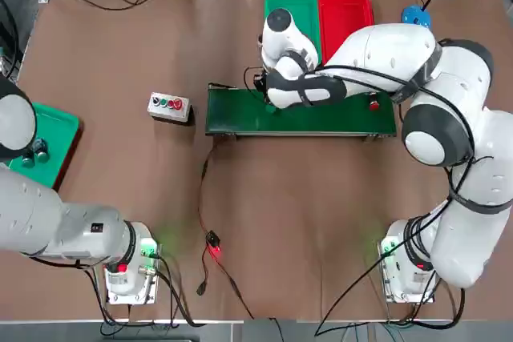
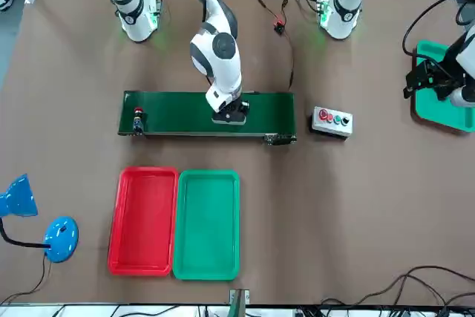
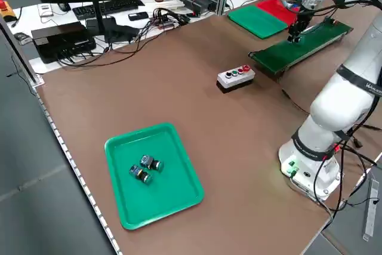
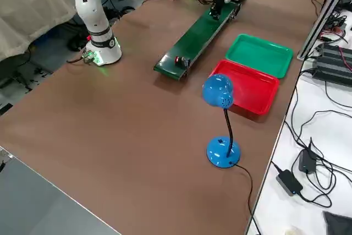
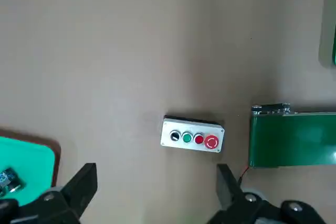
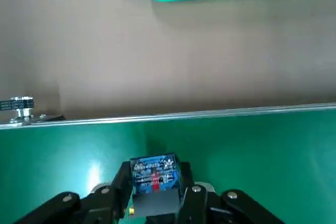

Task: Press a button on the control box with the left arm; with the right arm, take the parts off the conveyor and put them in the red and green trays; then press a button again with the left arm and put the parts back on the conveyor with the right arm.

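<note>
The conveyor [image 1: 321, 116] lies across the table's middle. My right gripper [image 6: 155, 183] is down on the belt near its left end, shut on one of the parts [image 6: 153, 169], which has a blue and dark body; its cap is hidden. A red-capped part [image 2: 138, 115] rests near the belt's other end. Beyond the belt the green tray [image 2: 208, 224] and the red tray [image 2: 143, 220] lie side by side. The control box [image 5: 192, 136] sits left of the conveyor. My left gripper [image 5: 156, 170] hovers open, high above the table, short of the box.
A teal tray [image 3: 152, 174] holding two small parts [image 3: 146, 168] lies at the table's left side under the left arm. A blue desk lamp [image 4: 220, 94] stands by the red tray. A cable with a red-lit plug [image 1: 213, 247] runs from the conveyor towards the bases.
</note>
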